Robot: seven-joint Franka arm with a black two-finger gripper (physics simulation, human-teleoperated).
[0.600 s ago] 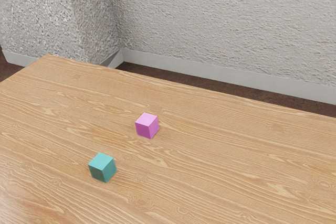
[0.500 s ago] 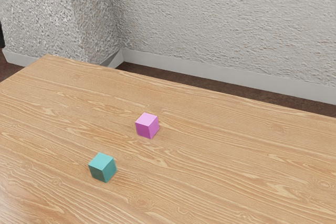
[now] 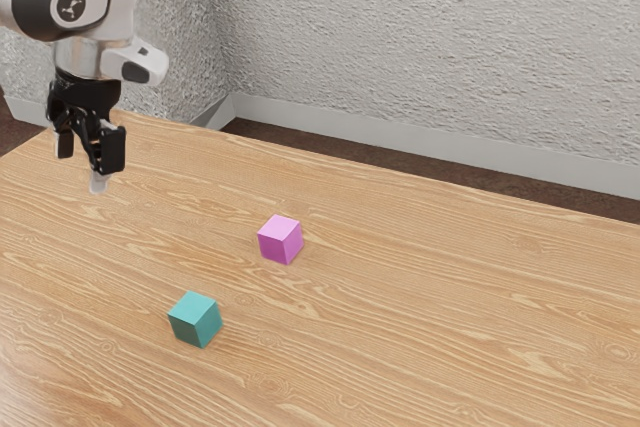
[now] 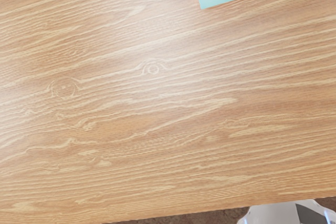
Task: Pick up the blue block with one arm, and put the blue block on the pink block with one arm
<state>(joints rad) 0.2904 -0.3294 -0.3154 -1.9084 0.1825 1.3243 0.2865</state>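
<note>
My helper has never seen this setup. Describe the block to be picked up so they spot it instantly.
On the wooden table, two small cubes sit apart near the middle. The blue block is the one nearer the exterior view's camera. It is blue-green; its only neighbour is the pink block.

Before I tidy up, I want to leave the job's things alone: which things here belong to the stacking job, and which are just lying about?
The job's: blue block (it looks teal), pink block, gripper.
Just there: table, wall, floor.
</note>
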